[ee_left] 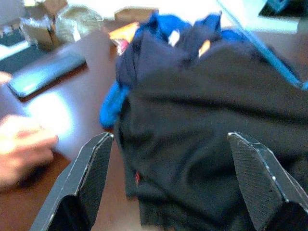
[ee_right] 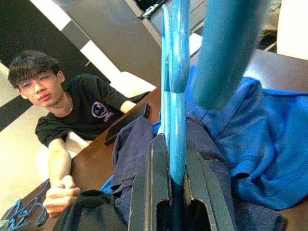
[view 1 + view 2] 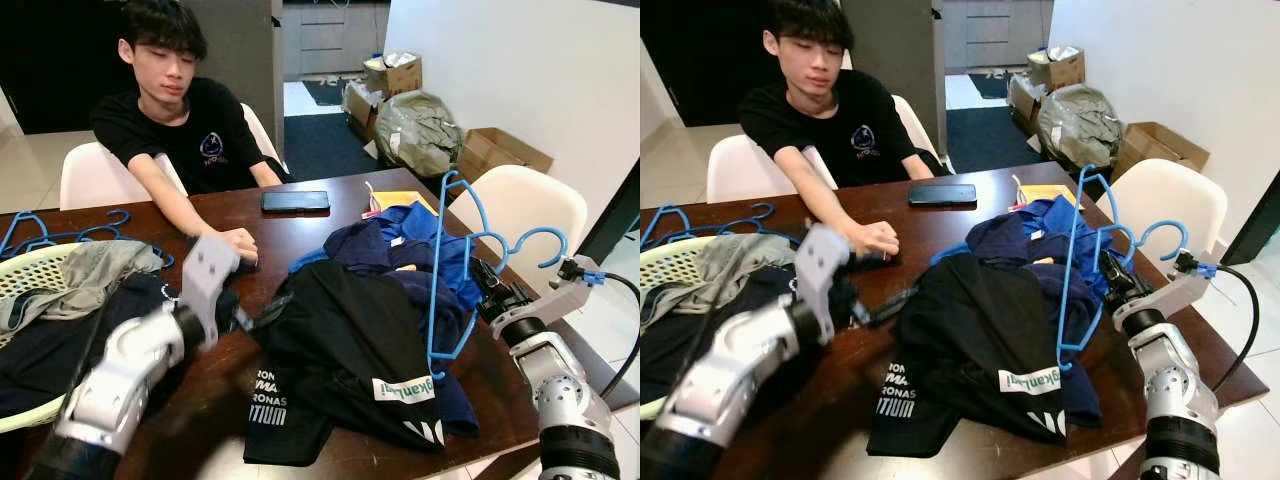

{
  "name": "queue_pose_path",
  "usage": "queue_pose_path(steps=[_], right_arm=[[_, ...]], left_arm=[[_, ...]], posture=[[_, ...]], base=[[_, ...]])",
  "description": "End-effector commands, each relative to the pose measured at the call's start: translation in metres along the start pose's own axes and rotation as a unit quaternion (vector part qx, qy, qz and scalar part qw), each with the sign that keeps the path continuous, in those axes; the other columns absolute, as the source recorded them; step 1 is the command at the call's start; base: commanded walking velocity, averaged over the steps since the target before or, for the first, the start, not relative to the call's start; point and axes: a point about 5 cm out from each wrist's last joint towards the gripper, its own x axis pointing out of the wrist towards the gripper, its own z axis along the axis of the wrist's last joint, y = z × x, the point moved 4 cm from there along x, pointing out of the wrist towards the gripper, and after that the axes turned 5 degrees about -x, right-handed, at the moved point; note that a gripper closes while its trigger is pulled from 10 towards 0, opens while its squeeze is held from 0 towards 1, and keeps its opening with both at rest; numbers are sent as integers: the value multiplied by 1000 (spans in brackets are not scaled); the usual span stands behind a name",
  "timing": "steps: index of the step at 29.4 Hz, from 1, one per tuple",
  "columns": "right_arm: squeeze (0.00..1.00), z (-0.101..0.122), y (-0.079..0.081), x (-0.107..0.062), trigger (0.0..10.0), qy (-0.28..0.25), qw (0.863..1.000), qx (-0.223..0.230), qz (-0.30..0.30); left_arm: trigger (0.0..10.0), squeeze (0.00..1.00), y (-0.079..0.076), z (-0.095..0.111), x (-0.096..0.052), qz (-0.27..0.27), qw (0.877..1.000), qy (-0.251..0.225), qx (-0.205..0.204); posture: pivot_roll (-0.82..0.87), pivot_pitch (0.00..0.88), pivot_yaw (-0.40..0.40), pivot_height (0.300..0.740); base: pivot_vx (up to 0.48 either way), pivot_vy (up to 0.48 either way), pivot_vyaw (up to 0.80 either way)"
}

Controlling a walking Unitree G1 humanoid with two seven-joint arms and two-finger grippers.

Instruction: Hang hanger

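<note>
A blue plastic hanger (image 3: pixel 447 270) stands upright at the table's right side, over a pile of clothes. My right gripper (image 3: pixel 482 277) is shut on it, and the wrist view has the hanger (image 2: pixel 174 96) pinched between both fingers (image 2: pixel 153 192). The pile holds a black garment (image 3: pixel 345 345) with white lettering, a navy one and a bright blue one (image 3: pixel 420 225). My left gripper (image 1: pixel 168 159) is open, low over the table just left of the black garment (image 1: pixel 207 134), with nothing between its fingers (image 1: pixel 91 183).
A person sits across the table, one hand (image 3: pixel 238 242) resting on it near my left gripper. A phone (image 3: pixel 295 201) lies beyond. A laundry basket (image 3: pixel 30 270) of clothes and more blue hangers (image 3: pixel 60 236) sit at left. White chair (image 3: pixel 525 205) and boxes stand at right.
</note>
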Motion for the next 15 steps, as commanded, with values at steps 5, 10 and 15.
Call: queue_pose_path(steps=[5, 10, 15], right_arm=[[0, 1, 0, 0, 10000, 6, 1000, -8, 0], [0, 2, -1, 0, 10000, 6, 1000, -9, 0], [0, 2, -1, 0, 10000, 4, 1000, -8, -2]], left_arm=[[10000, 0, 8, -57, -2, 33, 992, 107, 62], [10000, 0, 12, -64, 0, 24, 982, 135, 133], [10000, 0, 15, -64, 3, 9, 973, 139, 184]], posture=[[-58, 0, -55, 740], [-63, 0, -53, 740], [-65, 0, -47, 740]], base=[[0, 0, 0], [0, 0, 0], [0, 0, 0]])
